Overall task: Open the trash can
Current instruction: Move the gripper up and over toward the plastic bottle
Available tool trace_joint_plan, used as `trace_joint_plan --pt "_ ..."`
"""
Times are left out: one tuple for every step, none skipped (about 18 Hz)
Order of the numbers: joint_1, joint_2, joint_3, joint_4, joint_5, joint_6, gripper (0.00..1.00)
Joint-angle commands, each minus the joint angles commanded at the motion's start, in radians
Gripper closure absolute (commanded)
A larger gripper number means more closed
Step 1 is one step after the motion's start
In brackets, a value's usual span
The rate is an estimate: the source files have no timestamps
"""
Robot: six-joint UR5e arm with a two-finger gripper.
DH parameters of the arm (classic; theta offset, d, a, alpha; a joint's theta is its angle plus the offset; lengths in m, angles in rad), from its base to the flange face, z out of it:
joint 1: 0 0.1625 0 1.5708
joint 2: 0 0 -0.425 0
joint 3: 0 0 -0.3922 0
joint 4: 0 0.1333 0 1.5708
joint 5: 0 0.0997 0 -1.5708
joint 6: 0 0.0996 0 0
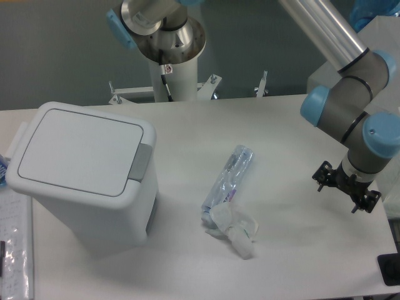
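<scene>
Nearest the lens, the large white plastic rectangular trash can (84,172) sits at table-left, lid flat, grey latch (140,162) unpressed. Far right, the black two-finger gripper (347,186) hangs empty; finger spread unclear. Nothing begun.

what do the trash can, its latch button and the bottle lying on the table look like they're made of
Trash can: looks like white moulded plastic, smooth with a soft sheen, rounded corners and even walls.
Latch button: grey, matte, probably plastic too; flush with the front rim.
Bottle: clear thin plastic, see-through with glints and a printed label; it lies on its side.
Table: white, matte surface; material unclear.
</scene>
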Motion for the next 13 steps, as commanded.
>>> trace_joint_plan --pt "0.000 0.000 0.000 0.000 0.002 0.000 0.00" --pt "-0.002 0.000 -0.002 0.000 0.002 0.002 0.00" --pt "-0.005 0.000 -0.002 0.000 0.002 -0.003 0.00" --pt "-0.008 0.005 -0.008 0.003 0.002 -0.006 0.00" --pt "-0.014 0.015 -0.021 0.005 0.002 -0.006 0.00" --pt "-0.020 0.027 -0.037 0.011 0.002 -0.006 0.00" --pt "-0.029 0.038 -0.057 0.026 0.002 -0.009 0.00" --pt "-0.031 0.037 -0.076 0.050 0.003 -0.017 0.00" --pt "-0.026 0.041 -0.109 0.084 0.000 -0.046 0.00" --pt "-0.020 0.052 -0.148 0.121 -0.011 -0.069 0.00" --pt "-0.018 0.072 -0.167 0.153 -0.011 -0.086 0.00" --pt "-0.026 0.092 -0.175 0.158 -0.015 -0.103 0.00" --pt "-0.031 0.098 -0.178 0.155 -0.049 -0.173 0.00"
